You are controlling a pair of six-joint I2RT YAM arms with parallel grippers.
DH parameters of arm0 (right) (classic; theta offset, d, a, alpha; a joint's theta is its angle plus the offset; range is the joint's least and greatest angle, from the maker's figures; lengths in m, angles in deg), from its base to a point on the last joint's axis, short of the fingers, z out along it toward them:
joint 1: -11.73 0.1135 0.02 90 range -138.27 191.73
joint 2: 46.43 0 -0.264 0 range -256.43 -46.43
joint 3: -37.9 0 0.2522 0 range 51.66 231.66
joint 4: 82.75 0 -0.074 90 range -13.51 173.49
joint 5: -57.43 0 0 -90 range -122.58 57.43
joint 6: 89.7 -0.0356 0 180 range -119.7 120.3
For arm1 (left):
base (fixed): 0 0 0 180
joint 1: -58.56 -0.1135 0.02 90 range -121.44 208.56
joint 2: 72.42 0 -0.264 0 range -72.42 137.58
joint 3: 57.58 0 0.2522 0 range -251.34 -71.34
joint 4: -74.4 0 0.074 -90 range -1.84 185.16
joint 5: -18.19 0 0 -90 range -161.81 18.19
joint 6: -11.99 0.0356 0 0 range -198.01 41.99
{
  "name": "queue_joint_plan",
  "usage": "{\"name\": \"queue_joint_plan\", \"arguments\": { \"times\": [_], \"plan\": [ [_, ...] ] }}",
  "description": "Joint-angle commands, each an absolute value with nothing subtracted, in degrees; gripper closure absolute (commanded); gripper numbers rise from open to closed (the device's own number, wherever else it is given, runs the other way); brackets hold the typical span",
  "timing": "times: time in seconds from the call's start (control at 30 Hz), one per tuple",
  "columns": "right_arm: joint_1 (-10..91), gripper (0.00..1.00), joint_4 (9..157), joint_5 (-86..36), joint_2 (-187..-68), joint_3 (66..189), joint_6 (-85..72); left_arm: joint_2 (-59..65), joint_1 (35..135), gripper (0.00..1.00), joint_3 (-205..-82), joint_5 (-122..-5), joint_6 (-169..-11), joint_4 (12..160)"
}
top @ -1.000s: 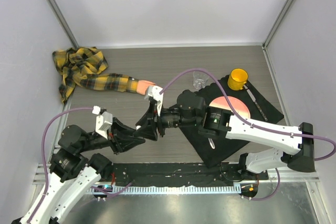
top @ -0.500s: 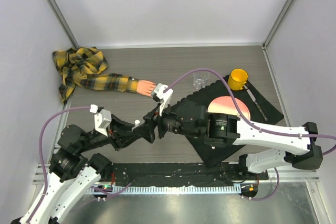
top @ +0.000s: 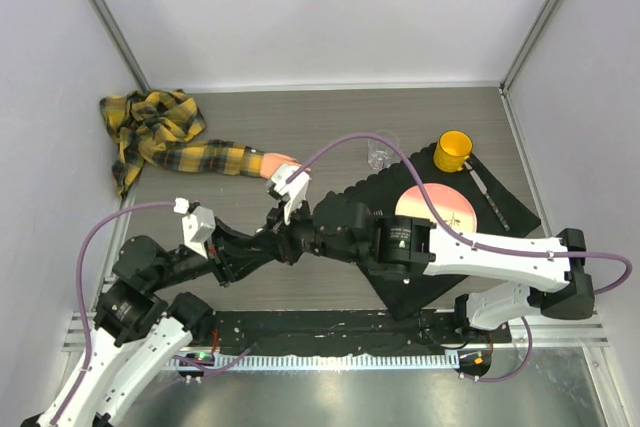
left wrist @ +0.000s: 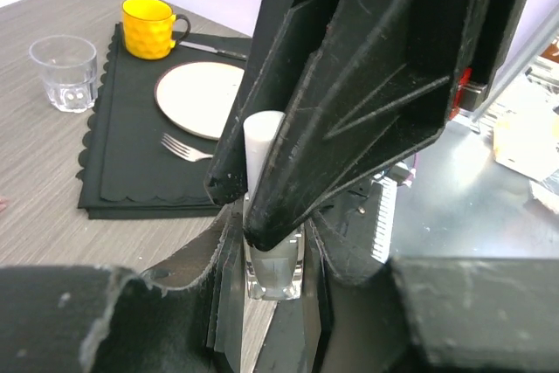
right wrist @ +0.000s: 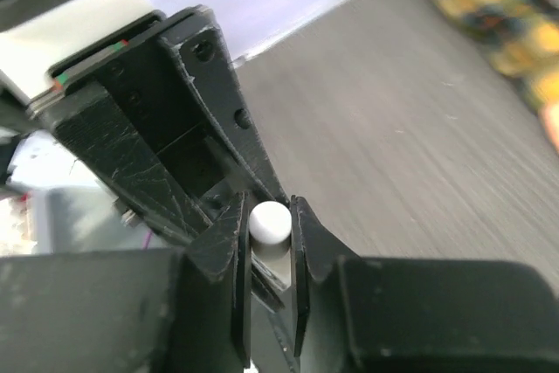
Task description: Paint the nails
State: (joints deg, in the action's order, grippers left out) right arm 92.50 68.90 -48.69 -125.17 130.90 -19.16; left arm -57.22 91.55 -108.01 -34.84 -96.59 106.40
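Left fingers (left wrist: 273, 246) are clamped on the body of a small clear bottle (left wrist: 272, 270). Right fingers (right wrist: 270, 231) are pinched on its white cap (left wrist: 261, 139), pads on both sides and no gap showing in the wrist view. The two arms meet nose to nose well above the surface (top: 330, 117).

The nails are on the fake hand (top: 278, 160), at about 12 o'clock from where the fingers meet and close by. The hand sticks out of the plaid sleeve (top: 205, 158), which trails off toward 9–10 o'clock. The nails themselves are too small to make out from above, and the right wrist partly covers the fingertips.

Handling, my read:
- The nails are hard, smooth and tiny – nothing to grip there, so brush contact only, with light pressure.
- The hand looks light and I can't see anything fixing it down. The sleeve is soft cloth, so expect it to slide or roll under a side push.
- If it needs steadying, take it at the wrist or cuff, well back from the fingertips.
- The bottle is small and probably slick. Keep the body grip low, take the cap by its sides and twist off straight, or it tips and spills.
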Motion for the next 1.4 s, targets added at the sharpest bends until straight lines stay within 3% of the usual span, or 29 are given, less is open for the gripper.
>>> {"name": "queue_joint_plan", "arguments": {
  "times": [0.0, 0.03, 0.1, 0.17, 0.3, 0.43, 0.57, 0.73, 0.9, 1.1, 1.3, 1.37],
  "plan": [
    [83.5, 1.0, 80.1, -13.6, -121.9, 124.2, -11.1, -57.7, 91.6, 1.0, -109.8, -30.2, -96.7, 101.3],
    [80.8, 1.0, 86.2, 1.8, -121.1, 118.2, -12.9, -57.7, 91.6, 1.0, -109.7, -28.8, -97.3, 100.7],
    [77.8, 1.0, 102.6, 21.6, -121.6, 113.9, -18.6, -57.7, 91.6, 1.0, -109.4, -26.0, -98.0, 99.3],
    [77.8, 1.0, 99.0, 20.3, -123.6, 116.3, -17.4, -57.7, 91.7, 1.0, -109.1, -25.1, -98.8, 98.6],
    [77.8, 1.0, 93.7, 10.3, -123.4, 117.2, -15.5, -57.3, 91.7, 1.0, -109.2, -26.0, -98.5, 98.9],
    [77.9, 0.63, 86.9, -6.5, -122.4, 120.0, -15.9, -57.1, 91.6, 1.0, -109.5, -27.0, -98.0, 99.7],
    [78.5, 0.43, 79.9, -21.6, -120.2, 121.2, -19.4, -57.3, 91.6, 1.0, -109.8, -31.8, -96.9, 101.9],
    [82.8, 0.33, 70.2, -41.4, -118.7, 125.8, -25.3, -56.0, 91.6, 1.0, -110.7, -38.1, -95.1, 104.7],
    [91.4, 0.32, 61.2, -60.0, -122.1, 134.6, -27.2, -54.8, 91.6, 1.0, -111.4, -43.2, -93.6, 107.1],
    [93.6, 0.36, 59.7, -63.6, -127.0, 139.6, -28.7, -55.8, 91.6, 1.0, -111.5, -44.7, -93.3, 107.7],
    [94.2, 0.54, 59.8, -64.6, -129.8, 141.3, -28.0, -56.1, 91.6, 1.0, -111.4, -44.4, -93.5, 107.4],
    [94.2, 0.65, 60.7, -64.6, -129.8, 141.0, -27.5, -56.0, 91.6, 1.0, -111.4, -43.8, -93.5, 107.2]
  ]
}}
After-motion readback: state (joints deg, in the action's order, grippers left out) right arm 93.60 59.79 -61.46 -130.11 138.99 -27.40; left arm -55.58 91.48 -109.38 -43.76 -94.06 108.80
